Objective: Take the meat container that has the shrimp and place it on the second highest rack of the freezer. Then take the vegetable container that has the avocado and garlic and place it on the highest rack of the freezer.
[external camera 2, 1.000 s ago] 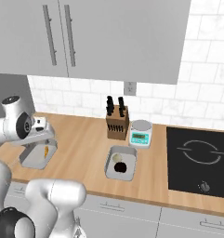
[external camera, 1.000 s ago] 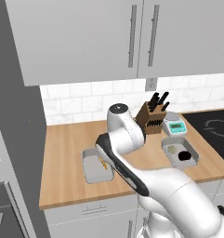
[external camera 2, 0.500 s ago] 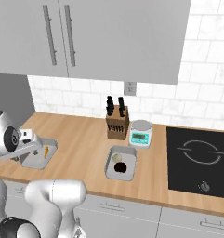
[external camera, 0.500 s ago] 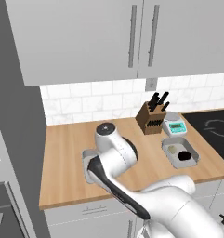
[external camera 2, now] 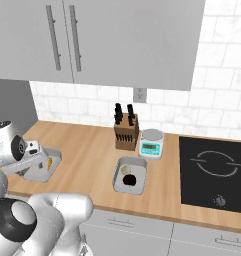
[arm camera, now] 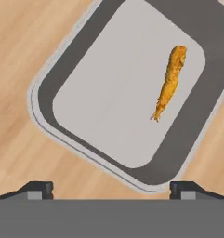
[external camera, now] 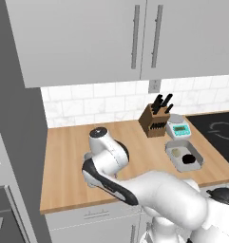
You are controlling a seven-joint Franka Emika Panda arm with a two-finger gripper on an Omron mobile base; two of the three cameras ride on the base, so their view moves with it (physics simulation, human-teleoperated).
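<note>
Hovering over tray [arm camera: 118,93] on counter [arm camera: 16,56], fingers [arm camera: 39,188] spread wide, gripping nothing; tray lying just ahead of tips, long axis running diagonally, shrimp [arm camera: 169,81] sitting toward far side

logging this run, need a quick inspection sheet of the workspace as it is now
surface: wooden counter, both trays resting on it
job's things: shrimp lies in the meat container; vegetable container holds avocado and garlic
clutter: knife block, kitchen scale
grippers: gripper open, above the meat container's rim, holding nothing
cables: nothing seen
surroundings: wall cabinets, cooktop, tiled backsplash
</note>
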